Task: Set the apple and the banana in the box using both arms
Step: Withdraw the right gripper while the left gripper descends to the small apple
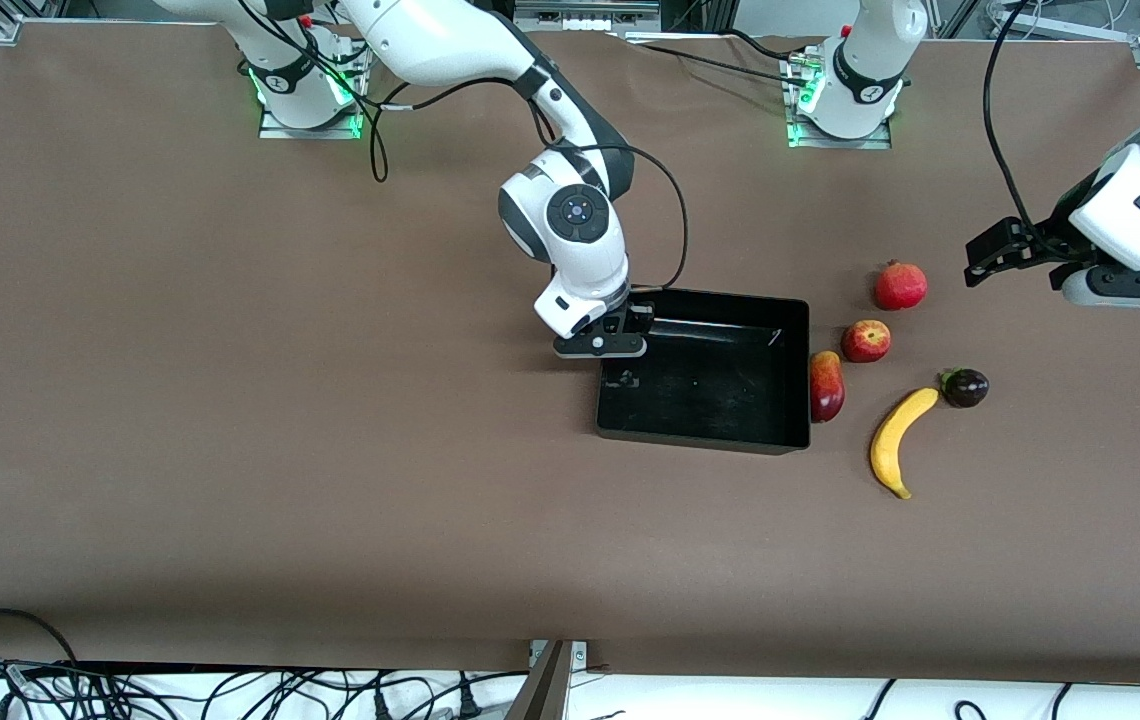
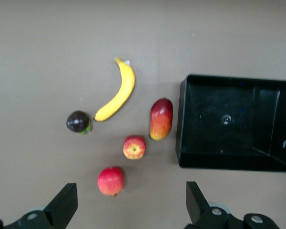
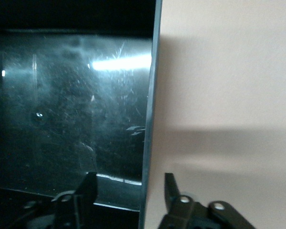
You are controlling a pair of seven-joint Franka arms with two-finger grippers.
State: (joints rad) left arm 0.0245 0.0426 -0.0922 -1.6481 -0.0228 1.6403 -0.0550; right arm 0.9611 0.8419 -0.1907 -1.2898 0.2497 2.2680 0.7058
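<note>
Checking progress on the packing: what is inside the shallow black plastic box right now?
No fruit shows inside the shallow black plastic box: only its bare glossy floor, in the front and left wrist views. The right hand straddles one wall and hides that corner.

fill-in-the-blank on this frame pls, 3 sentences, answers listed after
1. The box holds ____ fruit.
2. The right gripper has its jaws astride the box's ____.
3. The fruit touching the banana at one tip is the dark ____ one, while the apple lies apart from it.

Missing words: no; wall; purple
</note>
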